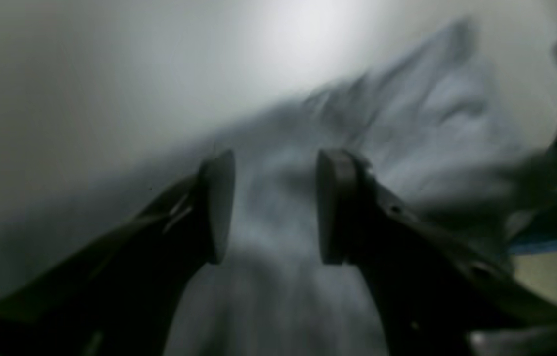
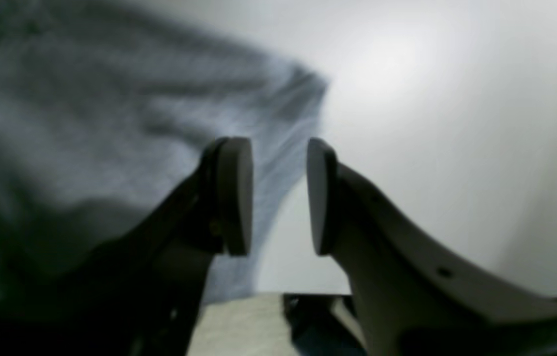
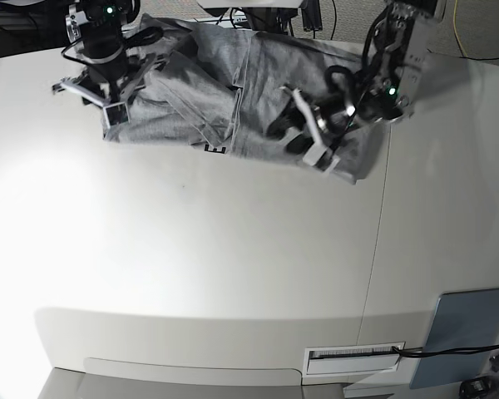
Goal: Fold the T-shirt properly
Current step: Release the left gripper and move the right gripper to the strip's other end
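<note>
Base view: crumpled T-shirt (image 3: 233, 108) on far table (image 3: 191, 266); both left gripper (image 1: 273, 207) and right gripper (image 2: 278, 198) released above cloth; blue-grey panel (image 3: 466, 332) near right.

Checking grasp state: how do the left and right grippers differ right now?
The left gripper has jaws standing apart over a T-shirt fold. The right gripper has jaws less wide, astride the shirt's edge. In the base view, left is over the shirt's right end, right over its left end. Neither grips cloth; both images are blurred.
</note>
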Motion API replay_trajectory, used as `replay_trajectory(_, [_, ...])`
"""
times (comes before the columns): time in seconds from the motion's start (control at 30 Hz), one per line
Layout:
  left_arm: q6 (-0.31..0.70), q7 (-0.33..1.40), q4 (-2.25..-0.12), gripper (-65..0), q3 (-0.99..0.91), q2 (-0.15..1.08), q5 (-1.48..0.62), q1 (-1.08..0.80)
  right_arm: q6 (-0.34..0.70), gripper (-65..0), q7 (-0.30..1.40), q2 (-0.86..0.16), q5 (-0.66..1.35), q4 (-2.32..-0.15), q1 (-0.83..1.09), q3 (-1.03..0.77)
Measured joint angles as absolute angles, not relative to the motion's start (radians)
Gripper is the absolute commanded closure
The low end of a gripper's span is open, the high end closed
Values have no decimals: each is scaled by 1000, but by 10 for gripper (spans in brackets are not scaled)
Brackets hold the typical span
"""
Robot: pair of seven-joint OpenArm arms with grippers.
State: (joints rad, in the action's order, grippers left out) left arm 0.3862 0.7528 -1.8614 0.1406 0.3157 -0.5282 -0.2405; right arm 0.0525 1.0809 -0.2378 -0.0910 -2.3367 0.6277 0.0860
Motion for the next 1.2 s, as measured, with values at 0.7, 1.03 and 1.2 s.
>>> replay_trajectory(0.7, [434,463,-1569,-210,95,307,-432,-264,43,-121,962,-235,-2,-1880,367,86])
replay_trajectory(1.03, [371,498,-1559,-210,98,302,-427,-204,115,-121,939,-235,81,-1696,136,85])
replay_trajectory(1.2, [354,527,-1551,-210,97,303,-421,-160,120,-121,966,-235,94,-1703,98,86])
